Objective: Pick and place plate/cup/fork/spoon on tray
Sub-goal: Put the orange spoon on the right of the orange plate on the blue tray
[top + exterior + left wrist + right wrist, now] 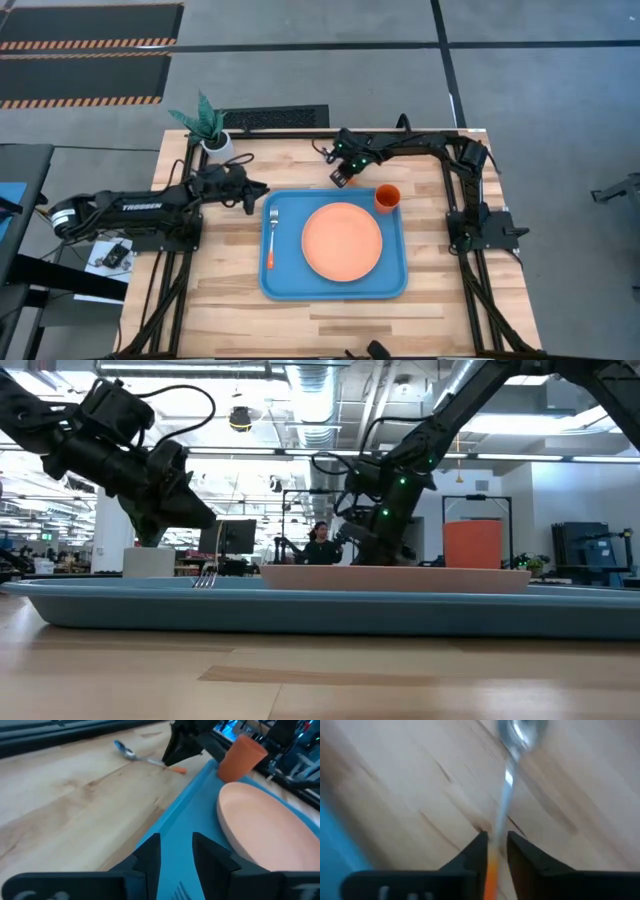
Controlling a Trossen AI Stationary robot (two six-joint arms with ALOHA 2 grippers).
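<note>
Straddling the spoon point(507, 775) handle, the right gripper point(496, 845) (jaws parted, not yet pinching) works just beyond the tray point(285, 285); it should descend squarely before closing. Left gripper point(175, 851) hovers parted over the tray's edge.

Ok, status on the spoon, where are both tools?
Right tool down over spoon handle, spoon flat on table behind tray. Left tool open at tray's edge. Plate, cup, fork on tray.
</note>
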